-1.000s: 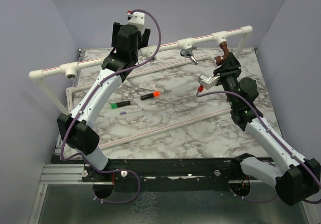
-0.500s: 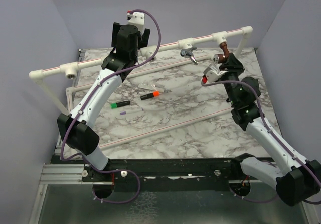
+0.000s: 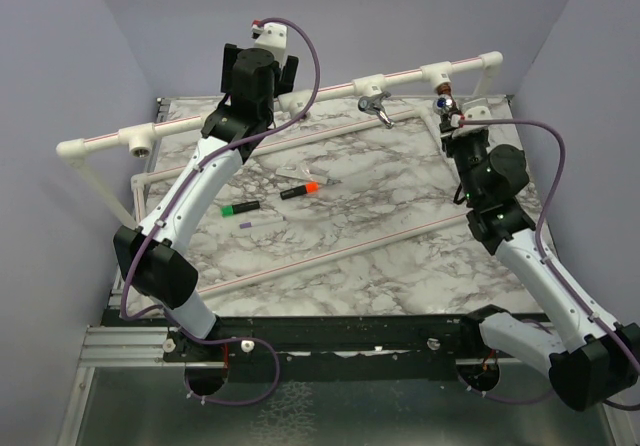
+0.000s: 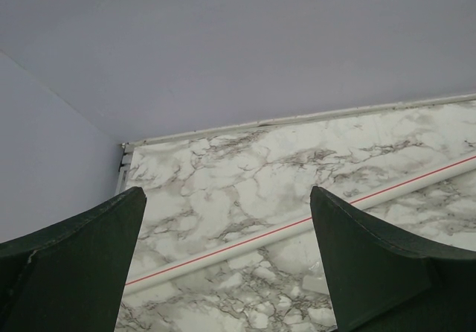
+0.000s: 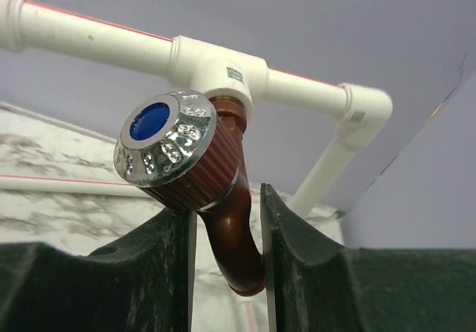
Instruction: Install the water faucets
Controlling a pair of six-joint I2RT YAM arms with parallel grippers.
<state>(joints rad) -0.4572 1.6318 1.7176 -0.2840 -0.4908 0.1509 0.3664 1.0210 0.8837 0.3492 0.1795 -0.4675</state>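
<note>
Reddish copper faucet [image 5: 227, 172] hangs from the tee [image 5: 219, 68] near the right end of the white pipe [image 3: 330, 90], its stem up in the fitting and its spout curving down. I see its chrome knob [image 5: 165, 147], with a blue dot in the middle, facing my right wrist camera. My right tool [image 5: 225, 209] is closed narrow on the spout, one finger to each side, the dark pads against the brown metal. From above, that arm reaches to the far right of the table [image 3: 350, 226], with the tool up at the pipe.

The chrome faucet [image 3: 375, 106] is on the next tee along, about mid-pipe, spout pointing down and toward me, well apart from the right tool.

My left tool [image 4: 227, 198] stands wide open with nothing in it. Between its fingers I see only marble and a thin pipe [image 4: 297, 224] with a red line lying on it. From above, the left arm is raised by the white pipe, touching neither faucet.

An orange-capped pen [image 3: 300, 190] and a green-capped pen [image 3: 240, 208] lie on the marble mid-table, near each other
</note>
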